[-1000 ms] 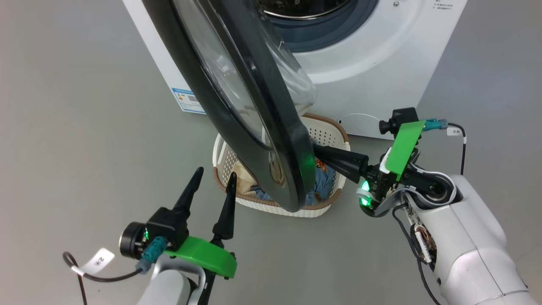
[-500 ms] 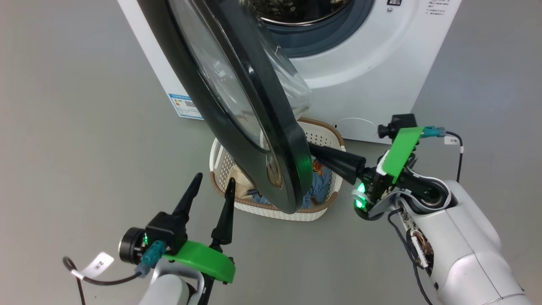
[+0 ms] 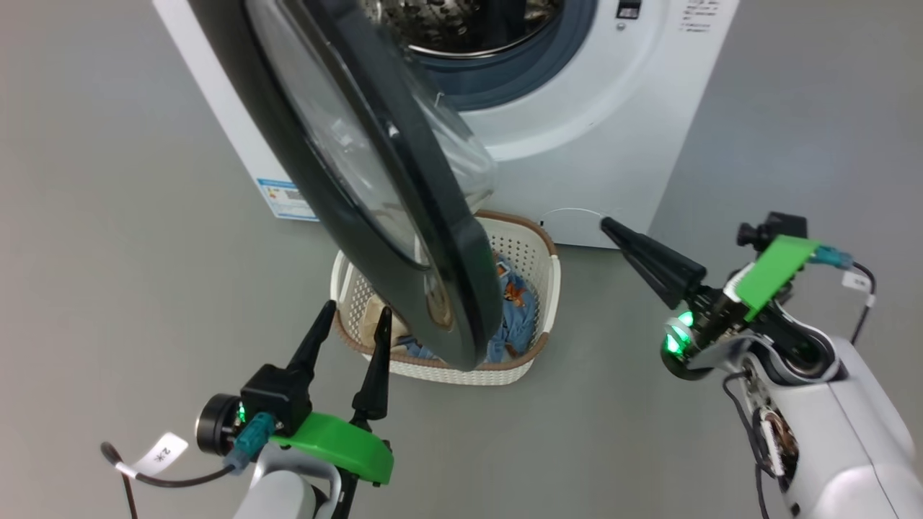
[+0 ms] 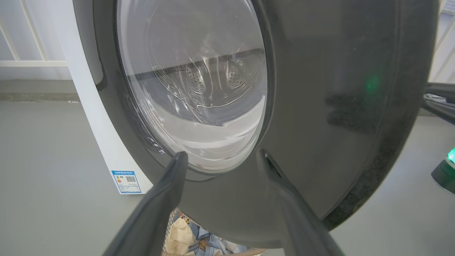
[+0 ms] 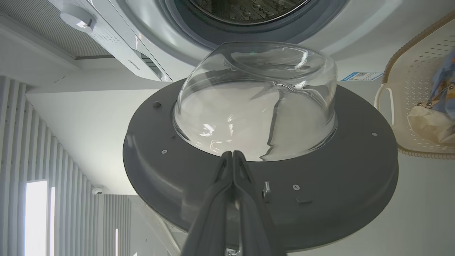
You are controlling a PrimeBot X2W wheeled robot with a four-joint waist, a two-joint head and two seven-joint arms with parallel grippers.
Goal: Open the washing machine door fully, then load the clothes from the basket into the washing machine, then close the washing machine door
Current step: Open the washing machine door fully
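Observation:
The washing machine [image 3: 577, 144] stands at the top with its drum [image 3: 461, 21] exposed. Its door [image 3: 461, 288], a black ring around a clear glass bowl, is swung partly open and hangs over the basket [image 3: 551, 288]. Blue bear-print and cream clothes [image 3: 515, 317] lie in the basket. My left gripper [image 3: 357, 310] is open just in front of the door's outer face [image 4: 337, 106], at its lower edge, holding nothing. My right gripper [image 3: 607, 223] is shut and empty, apart from the door on its right. In the right wrist view its tips [image 5: 233, 153] point at the door's grey inner side [image 5: 320, 199].
Grey floor [image 3: 108, 252] lies open on both sides of the machine. A blue energy sticker [image 3: 287, 200] and a round cap outline [image 3: 573, 216] mark the machine's lower front. The basket [image 5: 408, 71] sits directly under the door's swing.
My right gripper, still shut, has drawn back to the right, from behind the door's edge over the basket to clear of it. The head camera shifted. The left gripper stays open.

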